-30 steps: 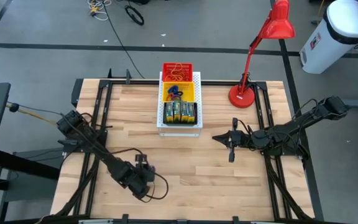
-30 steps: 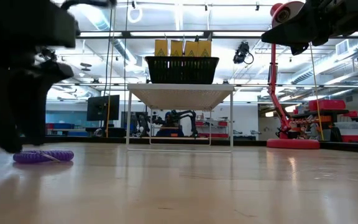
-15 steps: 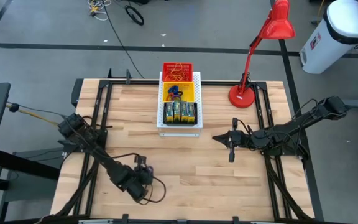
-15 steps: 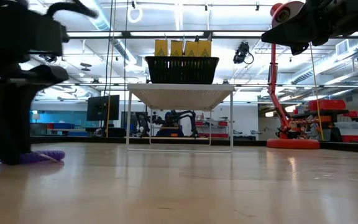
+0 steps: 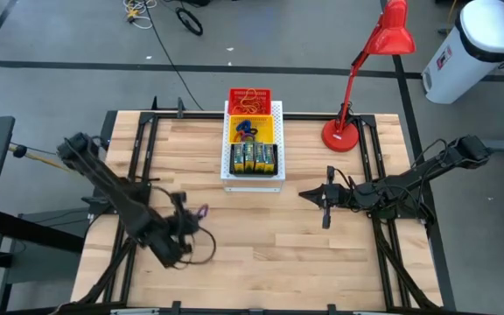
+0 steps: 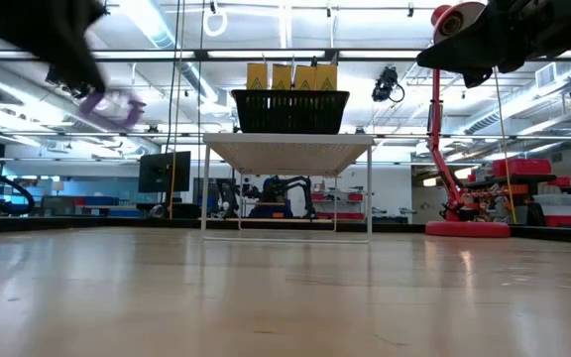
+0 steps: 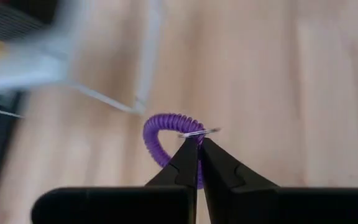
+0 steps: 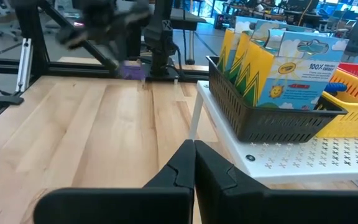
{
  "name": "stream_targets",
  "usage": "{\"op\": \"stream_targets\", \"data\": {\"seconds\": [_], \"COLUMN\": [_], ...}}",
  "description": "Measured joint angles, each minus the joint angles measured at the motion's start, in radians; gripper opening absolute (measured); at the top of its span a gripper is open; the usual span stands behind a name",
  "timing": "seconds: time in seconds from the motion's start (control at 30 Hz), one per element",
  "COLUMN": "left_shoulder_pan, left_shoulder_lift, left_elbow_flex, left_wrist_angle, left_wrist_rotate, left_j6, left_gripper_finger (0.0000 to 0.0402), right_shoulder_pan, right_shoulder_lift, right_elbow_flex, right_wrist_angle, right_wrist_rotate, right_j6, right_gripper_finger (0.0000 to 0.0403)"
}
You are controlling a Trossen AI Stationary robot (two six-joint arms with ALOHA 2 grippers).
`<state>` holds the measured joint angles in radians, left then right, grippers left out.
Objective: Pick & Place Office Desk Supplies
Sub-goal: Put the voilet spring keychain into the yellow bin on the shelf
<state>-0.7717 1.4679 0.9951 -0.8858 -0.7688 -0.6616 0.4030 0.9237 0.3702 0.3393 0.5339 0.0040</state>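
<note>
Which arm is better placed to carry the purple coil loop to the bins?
Left. The left gripper is shut on the purple coil loop, lifted off the table; the right gripper hangs shut and empty.

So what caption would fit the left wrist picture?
Left gripper, fingers shut on a purple coil loop, above the wooden table.

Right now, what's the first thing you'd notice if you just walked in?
The left gripper pinching a purple coil loop, up off the wooden table on its left side. Then the tall red desk lamp at the back right corner, and the yellow crayon boxes in a black basket at the back middle.
</note>
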Motion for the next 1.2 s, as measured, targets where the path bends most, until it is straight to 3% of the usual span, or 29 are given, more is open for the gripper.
{"op": "stream_targets", "data": {"seconds": [0.23,0.4,0.5,0.6,0.73,0.83,1.0,1.2], "left_shoulder_pan": [0.076,0.293,0.482,0.683,0.929,1.074,1.225,1.322], "left_shoulder_lift": [-0.281,-0.444,-0.492,-0.498,-0.449,-0.385,-0.257,-0.156], "left_elbow_flex": [0.0,0.001,0.001,0.001,0.002,0.002,0.002,0.002], "left_wrist_angle": [-0.112,0.001,0.211,0.458,0.652,0.707,0.756,0.85], "left_wrist_rotate": [-0.33,-0.337,-0.195,0.074,0.469,0.693,0.865,1.017], "left_j6": [0.048,0.251,0.506,0.726,0.831,0.833,0.834,0.818], "left_gripper_finger": [0.0011,0.001,0.001,0.001,0.001,0.001,0.001,0.001], "right_shoulder_pan": [0.0,-0.001,-0.002,-0.002,-0.002,-0.002,-0.002,-0.002], "right_shoulder_lift": [0.0,0.0,0.0,0.0,0.0,0.0,0.0,0.0], "right_elbow_flex": [0.0,0.0,0.0,0.0,0.0,0.0,0.0,0.0], "right_wrist_angle": [0.003,0.009,0.018,0.024,0.024,0.024,0.023,0.023], "right_wrist_rotate": [0.0,0.0,0.0,0.001,0.001,-0.012,-0.022,-0.023], "right_j6": [0.0,-0.003,-0.019,-0.026,-0.027,-0.031,-0.046,-0.055], "right_gripper_finger": [0.0005,0.0005,0.0005,0.0005,0.0005,0.0005,0.0005,0.0005]}}
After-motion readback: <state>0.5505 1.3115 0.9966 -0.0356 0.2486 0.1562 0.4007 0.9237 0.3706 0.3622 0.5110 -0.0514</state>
